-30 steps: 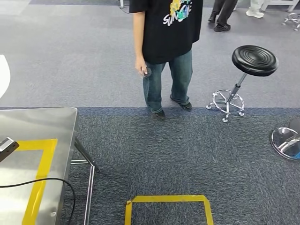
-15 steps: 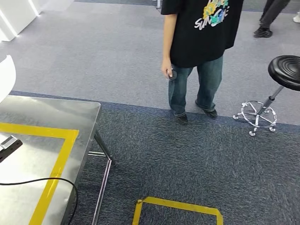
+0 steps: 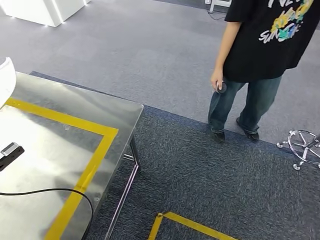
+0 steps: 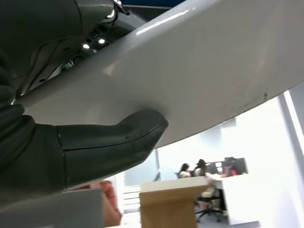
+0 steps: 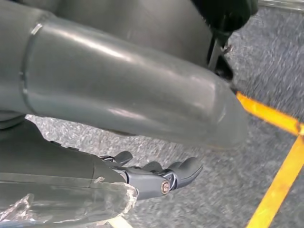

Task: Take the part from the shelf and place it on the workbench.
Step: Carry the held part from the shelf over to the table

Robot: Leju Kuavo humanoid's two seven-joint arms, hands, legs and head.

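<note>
Here we see the white curved part in the left hand, whose thick thumb presses flat against its smooth underside; the other fingers are hidden from us. From the head, a rounded bit of the part shows at the left edge, over the far side of the steel workbench. A band of yellow tape runs just inside the bench's far and right edges, and above the bench hang the robot's own small black device and a thin black cable that loops close to the near edge. The right hand hangs over the carpet, its fingers loosely out and apart from the thumb, gripping nothing. Right of the bench the dark carpet lies open, with a yellow floor marking near us. Farther off a person stands well apart from the bench corner, a small dark round object in one hand, and a chrome stool base sits beside their feet.
</note>
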